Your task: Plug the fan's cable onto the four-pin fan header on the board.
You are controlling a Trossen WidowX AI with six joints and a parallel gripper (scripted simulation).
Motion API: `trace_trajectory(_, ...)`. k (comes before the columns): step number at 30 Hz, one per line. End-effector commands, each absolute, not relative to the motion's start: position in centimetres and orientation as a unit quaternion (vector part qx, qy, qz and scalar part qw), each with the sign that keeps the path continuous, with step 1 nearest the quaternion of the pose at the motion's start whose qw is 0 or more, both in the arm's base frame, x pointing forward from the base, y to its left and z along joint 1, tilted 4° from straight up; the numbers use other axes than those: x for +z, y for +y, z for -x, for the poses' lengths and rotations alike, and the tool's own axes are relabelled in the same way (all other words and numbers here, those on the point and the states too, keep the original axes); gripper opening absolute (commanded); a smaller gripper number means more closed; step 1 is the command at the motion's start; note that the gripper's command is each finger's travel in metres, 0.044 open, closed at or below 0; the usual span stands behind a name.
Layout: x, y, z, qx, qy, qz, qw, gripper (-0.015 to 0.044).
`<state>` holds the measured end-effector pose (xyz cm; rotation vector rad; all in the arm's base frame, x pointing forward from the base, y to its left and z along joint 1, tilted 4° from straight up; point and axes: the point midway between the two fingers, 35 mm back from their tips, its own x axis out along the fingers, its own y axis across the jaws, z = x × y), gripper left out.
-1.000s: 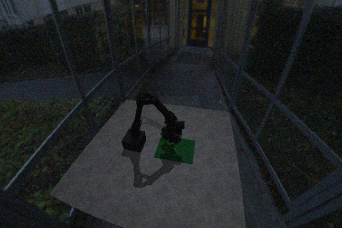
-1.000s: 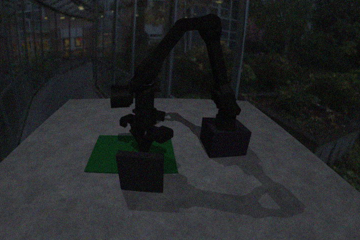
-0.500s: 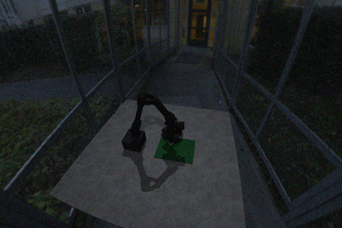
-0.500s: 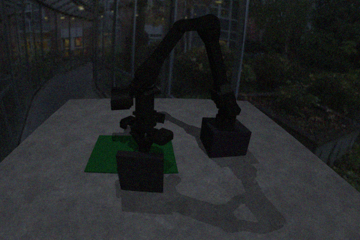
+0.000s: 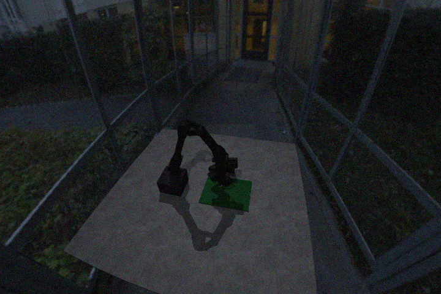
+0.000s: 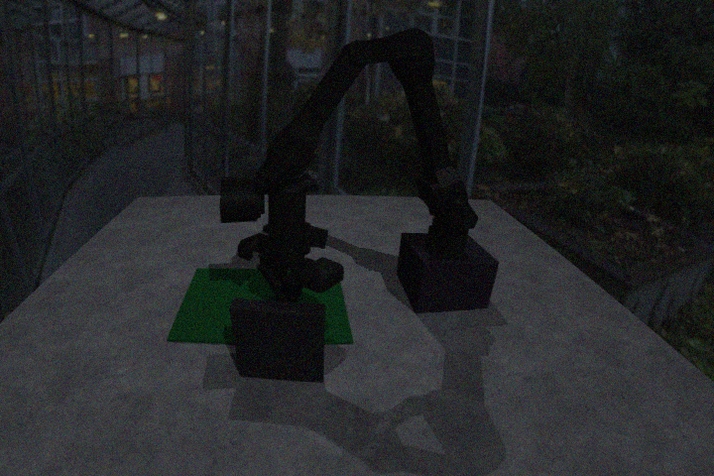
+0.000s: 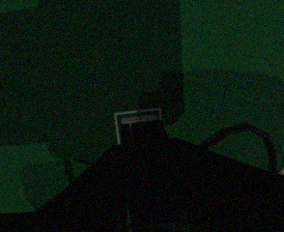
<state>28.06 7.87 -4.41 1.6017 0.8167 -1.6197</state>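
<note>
The green board (image 5: 242, 195) (image 6: 197, 308) (image 7: 234, 43) lies flat on the table. The four-pin header (image 7: 116, 127) shows as a pale rectangular outline in the wrist view. My gripper (image 5: 222, 184) (image 6: 288, 295) (image 7: 145, 152) points down low over the board and is shut on the cable's dark plug (image 7: 144, 131). The plug overlaps the near part of the header outline; a pale strip of the header's inside shows beyond it. The fingers hide the near side, and darkness hides how deep the plug sits. The dark cable (image 7: 245, 127) arcs to the right.
A dark upright block (image 6: 278, 341), apparently the fan, stands at the board's near edge in the exterior view and hides part of the board. The arm's base box (image 5: 172, 182) (image 6: 446, 273) stands beside the board. Arm shadows cross the board and table (image 5: 269, 242) (image 6: 88, 410).
</note>
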Motion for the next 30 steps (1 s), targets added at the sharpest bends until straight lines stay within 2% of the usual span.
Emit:
trace_trajectory(1,-4.4,7.9,-28.1,-0.626,0.316,-0.619,0.353,0.0053)
trace_trajectory(9,-4.4,7.9,-28.1,-0.626,0.316,-0.619,0.353,0.0260)
trace_trajectory(12,-4.1,7.9,-28.1,-0.626,0.316,-0.619,0.353,0.0260)
trace_trajectory(16,0.8,8.2,-28.0,-0.627,0.316,-0.618,0.355,0.0260)
trace_trajectory(22,1.1,7.9,-27.9,-0.627,0.316,-0.617,0.355,0.0260)
trace_trajectory(30,1.5,-1.4,-21.0,-0.629,0.315,-0.615,0.356,0.0260)
